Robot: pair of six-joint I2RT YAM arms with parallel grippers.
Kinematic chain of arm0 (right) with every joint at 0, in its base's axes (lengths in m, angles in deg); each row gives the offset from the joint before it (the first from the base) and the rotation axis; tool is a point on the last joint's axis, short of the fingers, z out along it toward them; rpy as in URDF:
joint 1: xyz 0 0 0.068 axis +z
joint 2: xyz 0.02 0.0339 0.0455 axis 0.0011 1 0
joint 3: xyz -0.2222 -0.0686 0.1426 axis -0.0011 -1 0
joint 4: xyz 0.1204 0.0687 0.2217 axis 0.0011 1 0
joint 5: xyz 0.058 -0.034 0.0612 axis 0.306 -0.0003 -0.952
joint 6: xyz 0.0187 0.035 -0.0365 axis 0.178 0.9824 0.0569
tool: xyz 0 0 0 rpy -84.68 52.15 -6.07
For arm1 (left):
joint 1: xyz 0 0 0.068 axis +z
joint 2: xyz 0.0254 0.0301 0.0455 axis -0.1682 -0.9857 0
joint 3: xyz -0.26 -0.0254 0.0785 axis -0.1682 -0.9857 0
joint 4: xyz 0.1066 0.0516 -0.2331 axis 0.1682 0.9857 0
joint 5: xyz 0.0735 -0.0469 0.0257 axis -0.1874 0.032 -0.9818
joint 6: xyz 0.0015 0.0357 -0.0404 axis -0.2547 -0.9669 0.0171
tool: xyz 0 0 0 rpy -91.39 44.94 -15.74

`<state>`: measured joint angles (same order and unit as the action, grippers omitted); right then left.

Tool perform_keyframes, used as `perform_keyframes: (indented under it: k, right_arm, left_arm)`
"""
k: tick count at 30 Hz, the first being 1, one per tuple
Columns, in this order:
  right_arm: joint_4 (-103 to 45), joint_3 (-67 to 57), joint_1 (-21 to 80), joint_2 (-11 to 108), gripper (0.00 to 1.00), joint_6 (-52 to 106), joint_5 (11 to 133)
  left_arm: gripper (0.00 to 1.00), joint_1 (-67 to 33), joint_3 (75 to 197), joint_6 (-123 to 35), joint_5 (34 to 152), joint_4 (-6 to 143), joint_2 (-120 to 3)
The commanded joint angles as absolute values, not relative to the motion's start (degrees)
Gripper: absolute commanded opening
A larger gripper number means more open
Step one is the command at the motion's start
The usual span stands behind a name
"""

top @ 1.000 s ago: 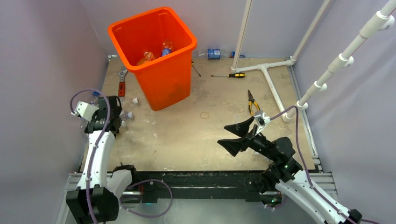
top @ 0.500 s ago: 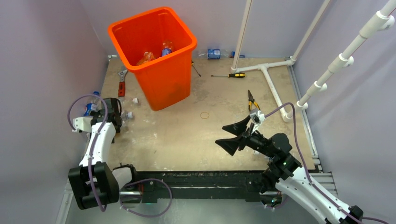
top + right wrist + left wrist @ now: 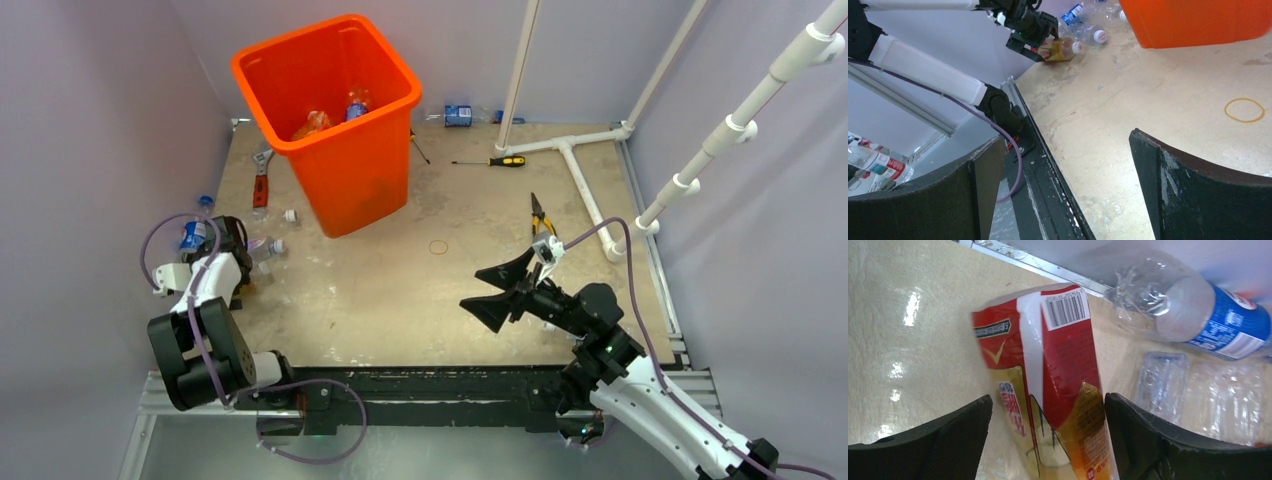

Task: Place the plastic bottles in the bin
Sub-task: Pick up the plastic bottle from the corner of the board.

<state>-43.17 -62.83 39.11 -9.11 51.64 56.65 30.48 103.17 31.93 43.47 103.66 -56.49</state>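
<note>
A clear bottle with a red and yellow label (image 3: 1058, 355) lies on the table between my left gripper's (image 3: 1048, 405) fingers. The right finger touches it and a sliver of table shows at the left finger. Beside it lie a blue Pepsi bottle (image 3: 1198, 310) and a crushed clear bottle (image 3: 1198, 390). In the top view my left gripper (image 3: 232, 245) is low at the table's left edge. The orange bin (image 3: 330, 110) stands at the back left with bottles (image 3: 350, 105) inside. Another bottle (image 3: 458, 115) lies by the back wall. My right gripper (image 3: 505, 290) hovers open and empty.
A red wrench (image 3: 262, 175) lies left of the bin. A screwdriver (image 3: 495, 161), yellow pliers (image 3: 541, 217) and a rubber band (image 3: 438, 246) lie on the table's right half. White pipes (image 3: 580, 160) run along the back right. A white cap (image 3: 290, 215) sits near the bin.
My left arm has swung down to the bottles at the left edge, and its jaws have narrowed round the red-labelled bottle. The right gripper stayed about where it was.
</note>
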Motion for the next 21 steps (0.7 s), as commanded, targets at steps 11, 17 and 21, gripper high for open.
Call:
perform_keyframes:
  k: [11, 17, 21]
  right_arm:
    - [-42.02, -60.59, 39.27, -10.38, 0.97, 50.77, 57.49]
    - [-42.41, -60.68, 39.33, -10.46, 0.97, 51.19, 57.31]
    - [-41.90, -60.52, 39.32, -10.92, 0.97, 51.57, 56.88]
  left_arm:
    - [0.46, 32.71, 103.27, 28.84, 47.44, 99.84, -56.36]
    - [0.29, 32.71, 105.32, 25.79, 49.88, 103.14, -42.25]
    - [0.27, 32.63, 114.95, 23.46, 49.41, 111.11, -35.93]
